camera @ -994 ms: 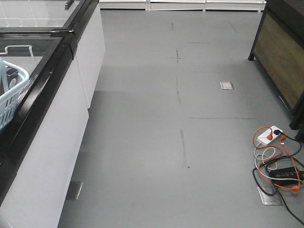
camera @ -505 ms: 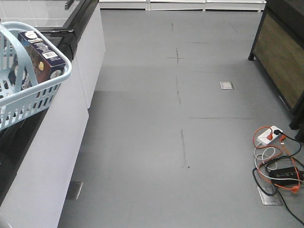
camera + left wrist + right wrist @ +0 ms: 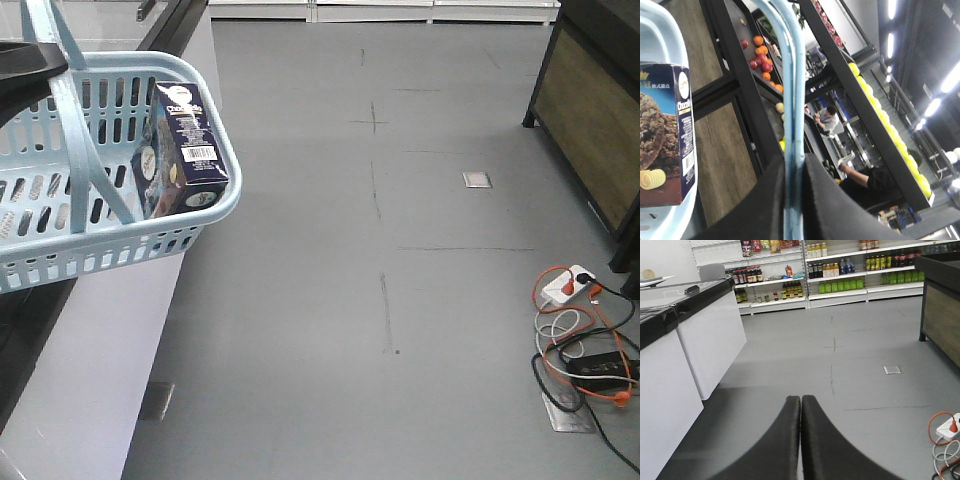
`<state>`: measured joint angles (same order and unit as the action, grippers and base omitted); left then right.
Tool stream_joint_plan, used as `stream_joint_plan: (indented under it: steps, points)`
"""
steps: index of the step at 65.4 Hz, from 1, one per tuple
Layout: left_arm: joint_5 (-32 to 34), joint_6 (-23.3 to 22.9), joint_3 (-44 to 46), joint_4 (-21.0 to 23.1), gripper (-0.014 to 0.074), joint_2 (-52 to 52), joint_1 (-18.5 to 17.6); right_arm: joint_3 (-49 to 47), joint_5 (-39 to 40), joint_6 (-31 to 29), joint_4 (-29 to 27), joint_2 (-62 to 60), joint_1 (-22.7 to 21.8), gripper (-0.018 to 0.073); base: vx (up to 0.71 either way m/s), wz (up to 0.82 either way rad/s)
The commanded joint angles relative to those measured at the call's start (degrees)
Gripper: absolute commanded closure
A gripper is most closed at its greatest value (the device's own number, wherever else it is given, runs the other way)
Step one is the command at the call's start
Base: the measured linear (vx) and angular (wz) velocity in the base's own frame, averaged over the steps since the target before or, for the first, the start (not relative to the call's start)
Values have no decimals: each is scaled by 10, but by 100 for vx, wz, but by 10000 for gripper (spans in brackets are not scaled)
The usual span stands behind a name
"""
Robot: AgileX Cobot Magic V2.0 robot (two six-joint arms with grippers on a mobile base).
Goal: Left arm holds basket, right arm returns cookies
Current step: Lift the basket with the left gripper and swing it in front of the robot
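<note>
Moved: pale blue slotted plastic shopping basket has swung further right into the front view | dark navy rectangular cookie carton leans inside, against its right wall | left gripper clamped on the blue hoop handle | right gripper pressed together, empty | step: basket held up; next: right arm opens and reaches in for the carton.

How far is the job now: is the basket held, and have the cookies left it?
Done: the left gripper is shut on the hoop handle of the pale blue slotted plastic basket. In hand: nothing for the right gripper, which is shut and empty. Left: the dark navy rectangular cookie carton stands in the basket, so taking it out and returning it is not yet done.
</note>
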<state>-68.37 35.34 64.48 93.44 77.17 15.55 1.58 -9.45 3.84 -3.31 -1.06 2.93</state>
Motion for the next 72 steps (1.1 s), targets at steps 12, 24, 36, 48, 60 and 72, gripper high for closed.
stream_joint_plan:
  steps: [12,24,36,48,60,72]
  points:
    - [-40,28,18,36,605,-21,-83,12,40,-1,1,-2,0,567,0,0]
    - [-35,45,18,43,605,-21,-150,12,40,-1,1,-2,0,567,0,0]
    - [-30,66,18,43,605,-21,-193,12,40,-1,1,-2,0,567,0,0]
    - [-17,79,18,43,605,-21,-238,12,40,-1,1,-2,0,567,0,0]
    - [8,95,3,58,605,-13,-274,12,40,-1,1,-2,0,567,0,0]
    - [8,122,-78,85,605,-5,-276,12,40,-1,1,-2,0,567,0,0]
